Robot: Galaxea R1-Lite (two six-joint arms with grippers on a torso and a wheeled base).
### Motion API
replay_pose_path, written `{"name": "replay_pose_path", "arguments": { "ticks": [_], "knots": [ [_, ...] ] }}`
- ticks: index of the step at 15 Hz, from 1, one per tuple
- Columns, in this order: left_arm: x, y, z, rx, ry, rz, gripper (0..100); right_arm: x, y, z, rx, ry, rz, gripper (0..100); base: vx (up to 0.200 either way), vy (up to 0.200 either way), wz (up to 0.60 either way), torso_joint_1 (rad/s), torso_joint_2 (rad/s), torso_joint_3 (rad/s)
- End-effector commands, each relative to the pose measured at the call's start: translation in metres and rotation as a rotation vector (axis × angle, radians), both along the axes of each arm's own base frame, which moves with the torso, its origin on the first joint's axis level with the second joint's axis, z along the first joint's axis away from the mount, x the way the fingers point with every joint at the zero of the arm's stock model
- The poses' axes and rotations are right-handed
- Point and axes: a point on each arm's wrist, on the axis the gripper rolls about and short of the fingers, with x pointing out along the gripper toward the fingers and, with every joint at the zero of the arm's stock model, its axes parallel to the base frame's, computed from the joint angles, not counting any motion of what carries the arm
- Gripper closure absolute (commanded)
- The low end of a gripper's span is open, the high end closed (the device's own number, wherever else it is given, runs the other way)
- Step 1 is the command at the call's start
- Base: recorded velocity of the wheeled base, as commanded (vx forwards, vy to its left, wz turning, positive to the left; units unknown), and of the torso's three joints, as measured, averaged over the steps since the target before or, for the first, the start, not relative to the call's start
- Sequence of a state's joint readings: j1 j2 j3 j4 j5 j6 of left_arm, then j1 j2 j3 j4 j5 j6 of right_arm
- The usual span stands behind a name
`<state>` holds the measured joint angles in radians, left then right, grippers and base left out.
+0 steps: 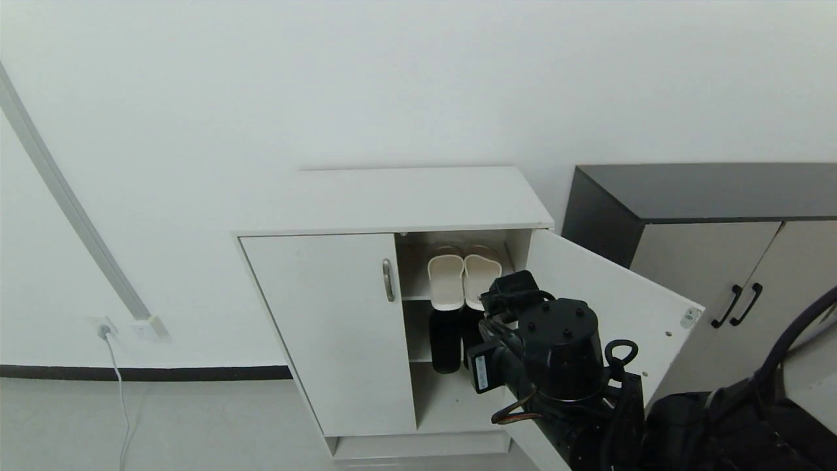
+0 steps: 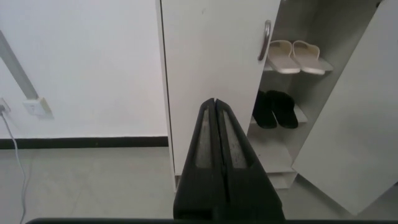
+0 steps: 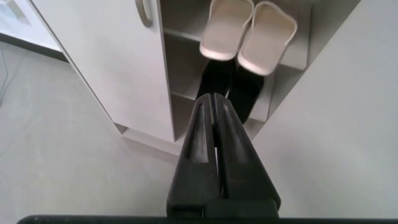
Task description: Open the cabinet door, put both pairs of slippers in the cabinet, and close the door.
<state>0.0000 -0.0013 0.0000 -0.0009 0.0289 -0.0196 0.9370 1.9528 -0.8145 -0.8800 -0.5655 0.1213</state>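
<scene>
Both pairs sit inside the cabinet (image 1: 418, 196): white slippers (image 1: 464, 280) on the upper shelf (image 1: 414, 296), black slippers (image 1: 447, 341) below. Your right gripper (image 3: 216, 99) and left gripper (image 2: 214, 102) are pressed together, empty. Swing the open door (image 1: 608, 307) carelessly and it may catch the slippers' overhanging ends

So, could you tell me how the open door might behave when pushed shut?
The door looks a stiff flat panel, so it should probably swing rather than flex. Its smooth face may let the right gripper slip.
</scene>
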Motion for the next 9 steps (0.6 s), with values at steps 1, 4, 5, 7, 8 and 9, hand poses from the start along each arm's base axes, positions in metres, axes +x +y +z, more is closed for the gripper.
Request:
{"name": "replay_pose_path", "arguments": {
  "ticks": [1,4,5,7,8,9],
  "knots": [
    [0.0001,0.0,0.0001,0.0,0.001,0.0,100,-0.0001,0.0001,0.0001,0.001,0.0,0.001,100,0.0,0.0,0.0,0.222,-0.53,-0.32],
    [0.0001,0.0,0.0001,0.0,0.001,0.0,100,-0.0001,0.0001,-0.0008,-0.002,0.002,0.001,100,0.0,0.0,0.0,0.225,-0.54,-0.313],
    [0.0001,0.0,0.0001,0.0,0.001,0.0,100,-0.0002,-0.0001,-0.0003,-0.001,0.001,0.001,100,0.0,0.0,0.0,0.237,-0.56,-0.32],
    [0.0001,0.0,0.0001,0.0,0.001,0.0,100,-0.0002,-0.0001,-0.0003,-0.001,0.001,0.001,100,0.0,0.0,0.0,0.256,-0.58,-0.334],
    [0.0001,0.0,0.0001,0.0,0.001,0.0,100,-0.0002,-0.0002,-0.0004,-0.002,0.001,0.0,100,0.0,0.0,0.0,0.261,-0.59,-0.339],
    [0.0001,0.0,0.0001,0.0,0.001,0.0,100,-0.0002,-0.0001,-0.0003,-0.001,0.0,0.0,100,0.0,0.0,0.0,0.271,-0.62,-0.339]
  ]
}}
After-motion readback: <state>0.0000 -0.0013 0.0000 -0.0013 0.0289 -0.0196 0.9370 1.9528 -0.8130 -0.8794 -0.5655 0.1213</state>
